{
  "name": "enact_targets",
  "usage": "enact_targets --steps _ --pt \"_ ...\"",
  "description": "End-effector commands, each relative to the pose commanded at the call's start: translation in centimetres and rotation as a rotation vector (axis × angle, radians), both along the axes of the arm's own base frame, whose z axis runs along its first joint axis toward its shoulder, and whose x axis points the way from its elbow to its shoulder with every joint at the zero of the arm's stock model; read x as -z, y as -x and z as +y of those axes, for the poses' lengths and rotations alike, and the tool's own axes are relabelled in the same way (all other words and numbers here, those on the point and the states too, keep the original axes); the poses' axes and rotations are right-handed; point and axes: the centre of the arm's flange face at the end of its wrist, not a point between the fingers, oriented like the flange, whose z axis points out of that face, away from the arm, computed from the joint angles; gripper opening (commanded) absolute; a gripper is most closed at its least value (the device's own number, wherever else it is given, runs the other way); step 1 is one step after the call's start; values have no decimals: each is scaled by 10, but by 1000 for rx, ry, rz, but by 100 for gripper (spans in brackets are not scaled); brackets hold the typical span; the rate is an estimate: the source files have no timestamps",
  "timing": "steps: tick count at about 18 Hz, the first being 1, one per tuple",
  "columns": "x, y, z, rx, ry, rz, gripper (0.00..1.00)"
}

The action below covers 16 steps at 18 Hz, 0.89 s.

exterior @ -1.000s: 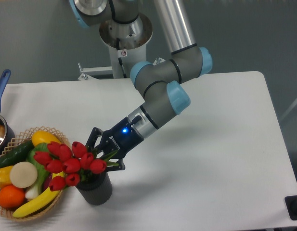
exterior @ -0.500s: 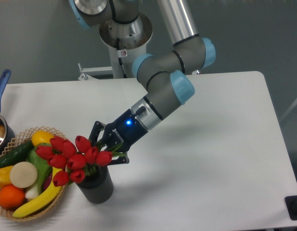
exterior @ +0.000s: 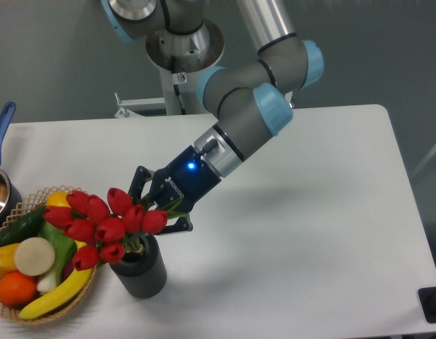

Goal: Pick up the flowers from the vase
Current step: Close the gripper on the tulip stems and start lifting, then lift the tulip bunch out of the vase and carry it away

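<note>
The flowers are a bunch of red tulip buds with green stems and leaves, tilted to the left above the vase. The vase is a short dark grey ribbed cylinder standing near the table's front left. My gripper is shut on the flowers' stems just above the vase mouth and holds the bunch partly raised. The lower stem ends still reach into the vase mouth. The gripper's fingertips are partly hidden behind the buds and leaves.
A wicker basket with fruit and vegetables stands at the front left, below the buds. A pot with a blue handle is at the left edge. The table's edge runs close in front of the vase.
The gripper has risen with the flowers in it. The buds stand higher above the vase than a second ago. The vase has not moved.
</note>
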Motion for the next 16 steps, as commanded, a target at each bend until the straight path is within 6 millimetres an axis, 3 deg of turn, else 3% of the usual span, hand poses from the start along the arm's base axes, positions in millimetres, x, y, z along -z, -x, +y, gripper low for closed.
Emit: enact_targets --steps 6,11,16 --pt "-32 -2 -2 -5 -31 28 0" --pt "-78 -3 6 -2 -73 -4 0" --pt "-95 -2 3 -17 -76 -19 0"
